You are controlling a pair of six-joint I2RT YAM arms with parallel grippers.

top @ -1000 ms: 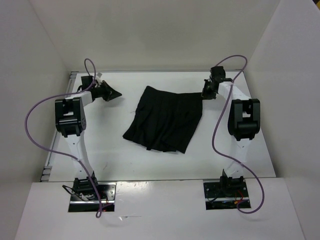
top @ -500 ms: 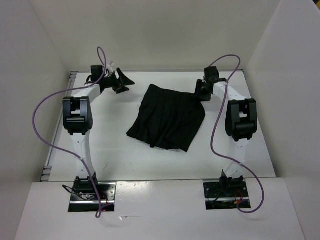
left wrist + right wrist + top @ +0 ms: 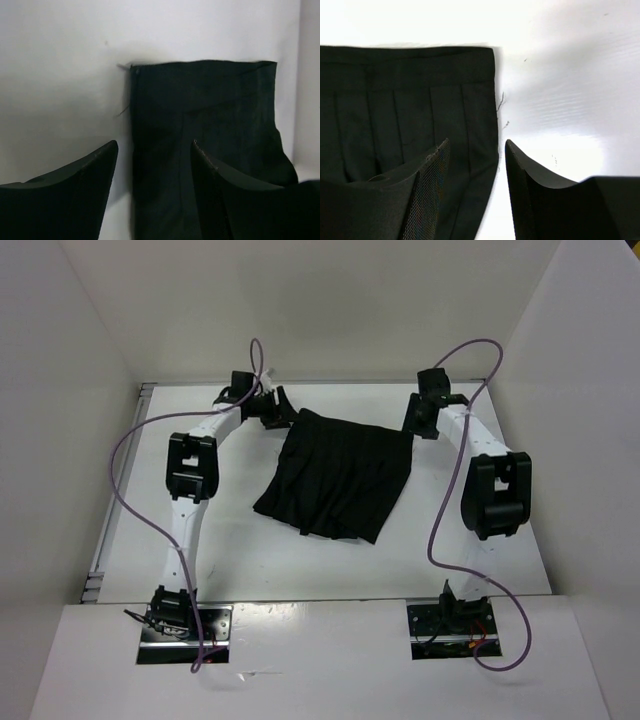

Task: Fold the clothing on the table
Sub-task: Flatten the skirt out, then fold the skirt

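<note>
clothing (image 3: 335, 480) lying spread flat at the centre of the surface (image 3: 230, 550), no fold apparent; the folding is judged wholly ahead. left hand (image 3: 274, 406) and right hand (image 3: 417, 423), jaws apart and empty, poised at its far left and far right corners.

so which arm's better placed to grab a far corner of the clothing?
Left, narrowly. From above the right gripper sits at a far corner of the clothing; the left gripper is at its corner too, and lower. Both are open, straddling an edge.
</note>
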